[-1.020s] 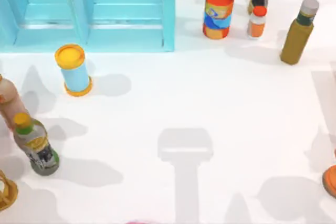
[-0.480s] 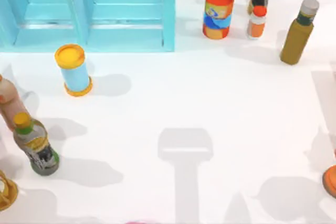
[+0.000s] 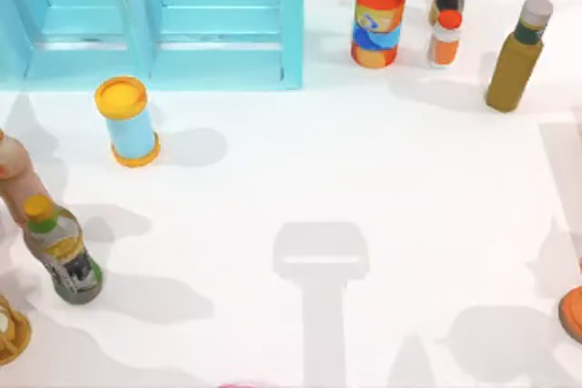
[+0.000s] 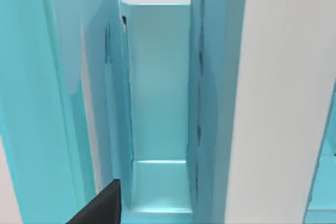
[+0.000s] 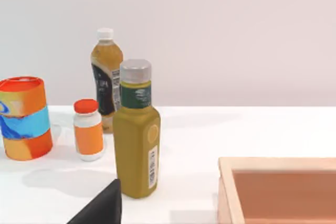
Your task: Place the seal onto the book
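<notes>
Left gripper first: a dark edge of it hangs right in front of the light-blue cabinet, looking into one of its open compartments, and whether it is open or shut I cannot tell, nor whether it has hold of anything. Right gripper is over on the table's right side, facing an olive bottle with the orange-capped small bottle and a striped orange-and-blue can beyond it, and a wooden box close by; its state I cannot tell either. From above, the white table carries the cabinet at the back left, a yellow-capped blue canister in front of it and a green bottle nearer the left edge. Where the seal and the book lie I cannot tell, so by my reckoning the job is at its very start. Going by the task, the seal should be light and rigid, though a glossy ball knob would likely slip — I would pinch the flat sides of its square base, keep it upright, and set it down gently on the book's flat cover.
</notes>
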Motion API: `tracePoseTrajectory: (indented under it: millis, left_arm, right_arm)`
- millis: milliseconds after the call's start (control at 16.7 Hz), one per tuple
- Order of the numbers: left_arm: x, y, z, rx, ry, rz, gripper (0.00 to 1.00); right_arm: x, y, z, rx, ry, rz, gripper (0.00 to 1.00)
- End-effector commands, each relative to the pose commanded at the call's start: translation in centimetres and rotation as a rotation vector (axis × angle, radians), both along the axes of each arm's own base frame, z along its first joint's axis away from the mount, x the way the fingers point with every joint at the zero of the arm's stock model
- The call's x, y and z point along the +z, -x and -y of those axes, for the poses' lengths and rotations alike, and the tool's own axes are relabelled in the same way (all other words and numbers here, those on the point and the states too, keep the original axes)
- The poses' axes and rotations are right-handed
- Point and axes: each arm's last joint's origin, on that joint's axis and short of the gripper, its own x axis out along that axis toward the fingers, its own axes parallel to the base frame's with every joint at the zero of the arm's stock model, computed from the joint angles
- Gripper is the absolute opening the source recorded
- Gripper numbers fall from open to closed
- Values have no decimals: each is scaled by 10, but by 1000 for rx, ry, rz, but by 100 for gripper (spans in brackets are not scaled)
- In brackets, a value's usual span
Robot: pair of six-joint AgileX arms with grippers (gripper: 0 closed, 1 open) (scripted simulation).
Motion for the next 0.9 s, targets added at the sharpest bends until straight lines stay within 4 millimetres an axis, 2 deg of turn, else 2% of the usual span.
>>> tracePoseTrajectory:
  millis: [180, 420, 660, 900]
  left_arm:
    - [3, -29, 1, -1, 0, 1, 100]
    - [-10, -60, 8, -4, -1, 2, 100]
    - [-26, -70, 7, -1, -1, -2, 100]
    - [-26, -70, 7, -1, -1, -2, 100]
  right_arm:
    - [0, 0, 0, 0, 0, 0, 100]
    - [0, 0, 0, 0, 0, 0, 100]
    - [0, 0, 0, 0, 0, 0, 100]
    - [0, 0, 0, 0, 0, 0, 100]
